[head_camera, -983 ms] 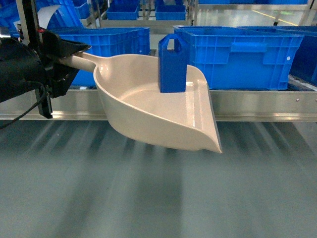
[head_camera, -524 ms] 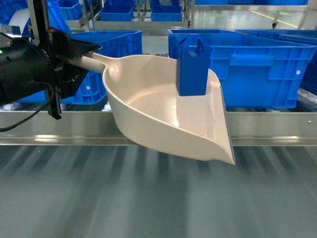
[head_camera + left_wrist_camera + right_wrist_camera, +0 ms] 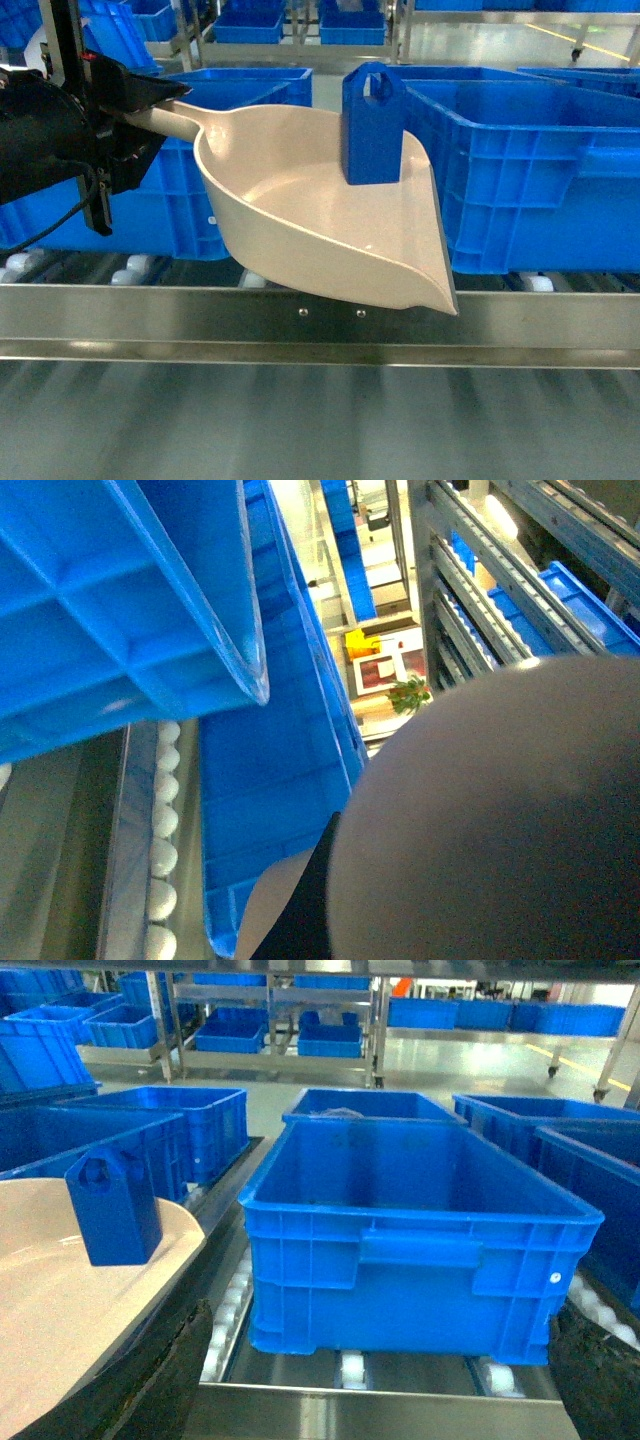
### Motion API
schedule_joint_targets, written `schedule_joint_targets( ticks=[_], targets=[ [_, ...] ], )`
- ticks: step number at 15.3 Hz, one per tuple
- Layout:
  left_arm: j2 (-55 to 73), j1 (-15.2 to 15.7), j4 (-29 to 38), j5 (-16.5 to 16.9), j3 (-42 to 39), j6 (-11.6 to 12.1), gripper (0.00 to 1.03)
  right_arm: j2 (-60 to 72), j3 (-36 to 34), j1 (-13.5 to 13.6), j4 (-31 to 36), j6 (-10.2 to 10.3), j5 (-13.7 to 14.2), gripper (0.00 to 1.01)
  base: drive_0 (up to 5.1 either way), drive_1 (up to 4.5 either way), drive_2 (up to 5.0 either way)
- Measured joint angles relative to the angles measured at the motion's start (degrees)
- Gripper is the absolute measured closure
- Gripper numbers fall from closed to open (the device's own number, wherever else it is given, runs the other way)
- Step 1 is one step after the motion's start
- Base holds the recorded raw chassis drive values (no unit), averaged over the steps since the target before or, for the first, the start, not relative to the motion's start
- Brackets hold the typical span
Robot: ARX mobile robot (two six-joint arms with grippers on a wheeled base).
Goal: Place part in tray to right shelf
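The beige tray (image 3: 300, 215) hangs in the air above the right shelf's steel front rail (image 3: 320, 325), its mouth pointing right. My left gripper (image 3: 150, 118) is shut on the tray's handle (image 3: 178, 122) at the left. The blue part (image 3: 373, 125) stands upright in the tray near its far rim. In the left wrist view the tray's underside (image 3: 500, 820) fills the lower right. The right wrist view shows the part (image 3: 112, 1205) on the tray (image 3: 60, 1290) at the left. My right gripper (image 3: 380, 1385) is open with nothing between its fingers, facing the shelf.
Large blue crates (image 3: 520, 170) sit on the shelf's white rollers (image 3: 130, 272) right behind the tray. One crate (image 3: 415, 1245) is straight ahead of the right gripper. More crates and racks stand farther back. Grey floor lies in front of the rail.
The shelf has come closer: its front rail has dropped lower in the head view and the crates look larger. The tray with the part stays in the left gripper.
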Motion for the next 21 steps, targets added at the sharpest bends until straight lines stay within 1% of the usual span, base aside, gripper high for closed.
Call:
schedule_joint_targets(
  ticks=[1, 21],
  targets=[
    [0.0, 0.0, -0.8, -0.2, 0.0, 0.1, 0.89, 0.4, 0.0, 0.0, -0.3, 0.0, 0.0, 0.03, 0.0, 0.00, 0.0],
    [0.0, -0.1, -0.3, 0.0, 0.0, 0.0, 0.89, 0.3, 0.0, 0.0, -0.1, 0.0, 0.0, 0.03, 0.0, 0.00, 0.0]
  ],
)
